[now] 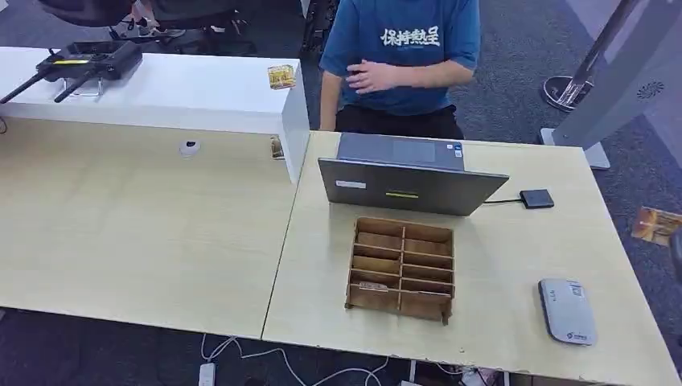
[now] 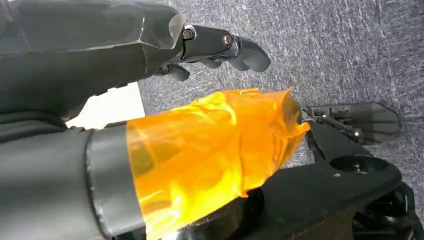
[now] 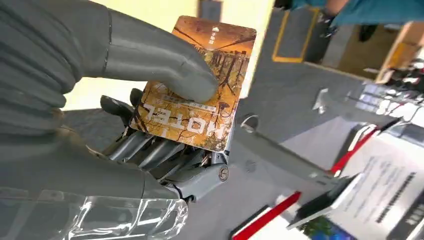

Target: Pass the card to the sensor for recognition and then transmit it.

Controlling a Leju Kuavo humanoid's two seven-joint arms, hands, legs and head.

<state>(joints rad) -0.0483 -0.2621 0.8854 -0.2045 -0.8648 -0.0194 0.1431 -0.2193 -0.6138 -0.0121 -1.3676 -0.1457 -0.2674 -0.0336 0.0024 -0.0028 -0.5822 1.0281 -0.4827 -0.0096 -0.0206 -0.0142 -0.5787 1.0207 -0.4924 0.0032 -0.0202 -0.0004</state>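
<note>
The right robot hand (image 3: 150,125) pinches an orange card (image 3: 200,85) marked "HOTEL" between thumb and fingers, off the surface's (image 1: 499,265) right edge, where the card (image 1: 655,225) shows partly cut off. The left robot hand (image 2: 210,50) hangs over grey carpet, fingers apart, holding nothing, its thumb wrapped in orange film. A grey sensor (image 1: 566,310) lies near a wooden organizer (image 1: 400,269).

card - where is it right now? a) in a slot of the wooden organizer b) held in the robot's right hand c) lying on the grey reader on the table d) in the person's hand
b: the right wrist view shows the orange card pinned by the thumb against the fingers of the right hand; in the head view it is off the table's right edge, away from the grey reader.
</note>
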